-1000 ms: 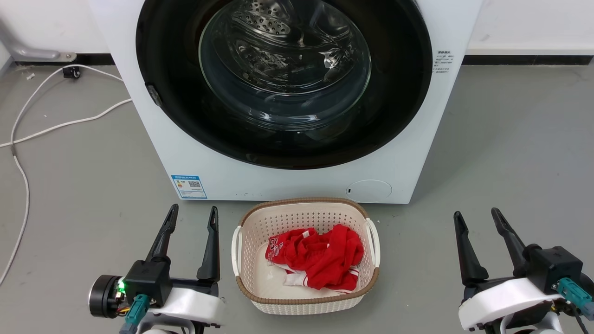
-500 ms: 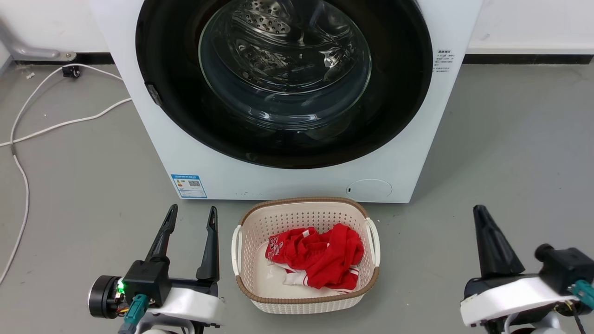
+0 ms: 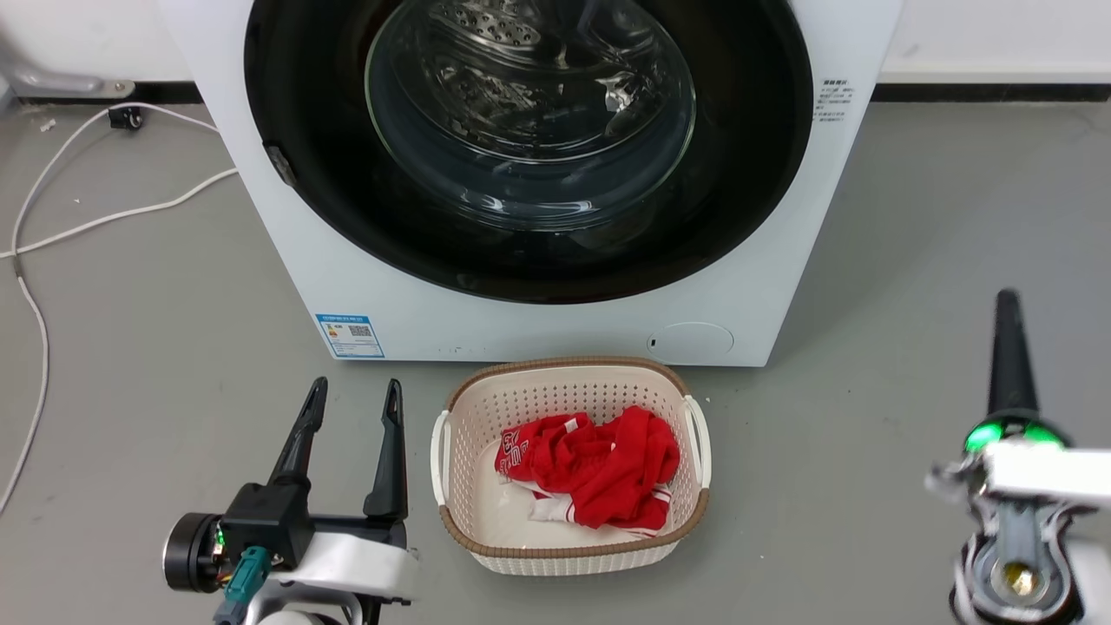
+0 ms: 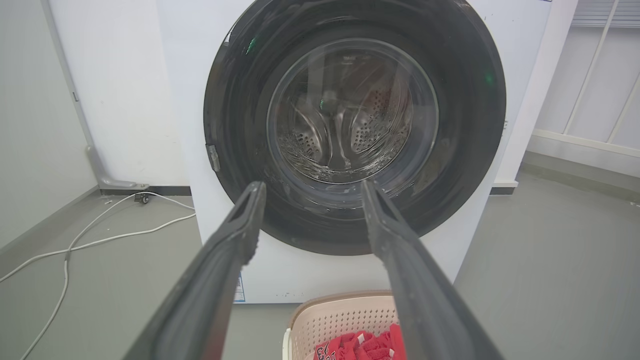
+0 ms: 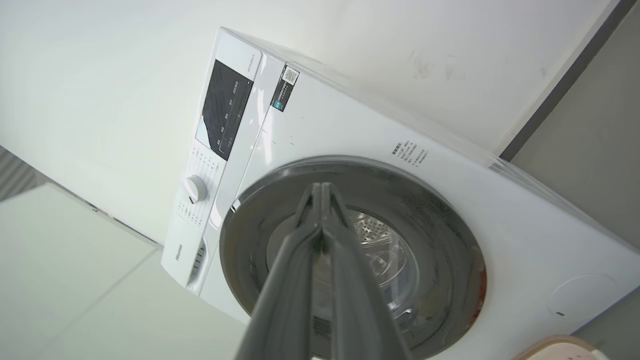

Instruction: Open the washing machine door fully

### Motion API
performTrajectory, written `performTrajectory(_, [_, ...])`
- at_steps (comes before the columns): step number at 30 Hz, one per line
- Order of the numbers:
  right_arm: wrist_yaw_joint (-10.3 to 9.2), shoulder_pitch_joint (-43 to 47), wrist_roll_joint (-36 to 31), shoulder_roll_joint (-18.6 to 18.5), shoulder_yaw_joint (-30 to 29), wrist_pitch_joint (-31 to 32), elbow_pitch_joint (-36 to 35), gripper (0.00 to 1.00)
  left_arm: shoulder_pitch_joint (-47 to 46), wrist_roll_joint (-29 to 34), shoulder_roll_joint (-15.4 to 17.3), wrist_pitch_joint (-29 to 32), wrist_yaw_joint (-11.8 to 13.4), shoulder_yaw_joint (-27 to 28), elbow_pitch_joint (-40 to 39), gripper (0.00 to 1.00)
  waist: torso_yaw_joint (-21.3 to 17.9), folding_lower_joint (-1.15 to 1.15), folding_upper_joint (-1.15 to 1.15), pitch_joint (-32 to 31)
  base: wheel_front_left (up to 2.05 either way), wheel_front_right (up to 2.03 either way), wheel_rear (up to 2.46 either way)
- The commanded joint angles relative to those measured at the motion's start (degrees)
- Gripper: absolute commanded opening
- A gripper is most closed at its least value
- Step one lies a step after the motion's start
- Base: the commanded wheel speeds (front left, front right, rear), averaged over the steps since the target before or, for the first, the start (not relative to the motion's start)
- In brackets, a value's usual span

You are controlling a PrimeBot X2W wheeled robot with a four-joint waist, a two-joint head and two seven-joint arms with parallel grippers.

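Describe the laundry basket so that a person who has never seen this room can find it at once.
Find the big white washing machine with the round black door. On the grey floor directly in front of it, below the door, stands the basket. Nothing else nearby looks like it: cream plastic full of small holes, with a brown rim and red clothes inside.

A smooth grey floor (image 3: 937, 217) spreads across the room under even, soft indoor light. It meets a plain white wall (image 3: 998, 35) along a thin black skirting strip (image 3: 989, 91). At the left, a white cable (image 3: 121, 213) trails loosely over the floor, near a pale grey pipe bracket (image 3: 61, 84) fixed low at the wall. To the right stands a white frame with slim bars (image 4: 600, 75).
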Motion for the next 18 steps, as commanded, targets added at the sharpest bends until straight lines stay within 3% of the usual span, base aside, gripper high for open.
performTrajectory(1, [-0.01,-3.5,7.9,0.1,-1.0,-0.3,1.3,0.0,-1.0,-0.3,-0.1,-0.2,0.4,-0.1,-0.4,1.0,-0.2,0.0,0.0,0.7,0.0,0.0,0.0])
performTrajectory(4, [0.0,-8.6,16.6,0.1,-3.4,0.5,3.9,0.0,-1.5,-0.5,-0.1,-0.2,0.6,-0.2,-0.6,1.0,-0.3,0.0,0.0,1.6,0.0,0.0,0.0])
performTrajectory(8, [0.0,-16.0,23.3,-0.6,-6.9,3.6,9.5,0.0,-2.5,-0.7,0.0,-0.2,0.7,-0.2,-1.0,1.0,-0.4,0.0,0.0,3.0,0.0,0.0,0.0])
performTrajectory(18, [0.0,-37.0,28.3,-7.0,-8.6,11.0,27.6,0.0,-5.4,-0.8,-0.1,-0.2,0.9,-0.4,-2.2,1.0,-0.1,0.0,0.0,7.2,0.0,0.0,0.0])
